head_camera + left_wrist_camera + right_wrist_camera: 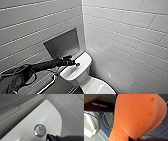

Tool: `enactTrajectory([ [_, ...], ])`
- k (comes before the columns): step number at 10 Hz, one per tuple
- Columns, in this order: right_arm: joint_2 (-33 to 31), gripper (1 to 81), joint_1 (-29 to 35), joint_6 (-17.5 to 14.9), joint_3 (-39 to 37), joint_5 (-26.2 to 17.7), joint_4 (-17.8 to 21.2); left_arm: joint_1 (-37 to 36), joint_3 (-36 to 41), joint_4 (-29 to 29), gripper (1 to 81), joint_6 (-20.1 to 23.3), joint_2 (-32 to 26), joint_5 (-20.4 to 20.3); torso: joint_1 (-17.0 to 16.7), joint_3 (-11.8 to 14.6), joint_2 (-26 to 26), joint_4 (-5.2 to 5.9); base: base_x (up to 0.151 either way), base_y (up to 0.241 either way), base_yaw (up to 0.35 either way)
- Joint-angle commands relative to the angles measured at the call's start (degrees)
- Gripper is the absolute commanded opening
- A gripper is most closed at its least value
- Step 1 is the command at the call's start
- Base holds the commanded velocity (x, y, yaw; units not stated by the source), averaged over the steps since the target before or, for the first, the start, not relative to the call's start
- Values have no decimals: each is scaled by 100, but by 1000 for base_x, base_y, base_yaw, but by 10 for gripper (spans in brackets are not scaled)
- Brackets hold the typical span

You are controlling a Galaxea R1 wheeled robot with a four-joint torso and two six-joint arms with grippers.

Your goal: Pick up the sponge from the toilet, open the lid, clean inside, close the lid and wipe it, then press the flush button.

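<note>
The left gripper [72, 61], open or closed I cannot tell, hovers just beside the flush button [77, 64] on the toilet [82, 75], seemingly poised to press it, while the right gripper [133, 139] clamps the sponge [137, 116] away from that button, likely to keep it clear.

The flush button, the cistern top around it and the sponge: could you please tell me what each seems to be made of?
The flush button: likely chromed metal or plated plastic, given its mirrored sheen. The cistern top: probably glazed white ceramic, smooth with bright glare. The sponge: orange foam, matte and pitted with pores.
</note>
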Motion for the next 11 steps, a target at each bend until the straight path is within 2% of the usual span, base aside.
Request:
enactTrajectory([
  [1, 34, 10, -40, -23, 62, -394, -84, -922, 1566, 9, 10, -122, -1222, -45, 0, 0, 0, 0, 0, 0, 0],
  [3, 34, 10, 12, -31, 53, -394, -84, -465, 2597, 71, 10, -113, -1847, -53, 0, 0, 0, -2, 0, 0, 0],
  [5, 34, 10, 65, -32, 53, -394, -84, 211, 3116, 97, 10, -52, -2339, -62, 0, 0, 0, -2, 0, 0, 0],
  [7, 25, 10, 117, -32, 10, -394, -49, 1151, 3283, 351, 10, 36, -2560, -105, 0, 0, 0, -2, 0, 0, 0],
  [9, 34, 10, 188, -23, -70, -394, -48, 2170, 3292, 835, 10, 36, -2665, -632, 0, 0, 0, -2, 0, 0, 0],
  [11, 42, 10, 222, -23, -123, -394, -57, 3110, 3117, 1274, 10, 36, -2587, -941, 0, 0, 0, -2, 0, 0, 0],
])
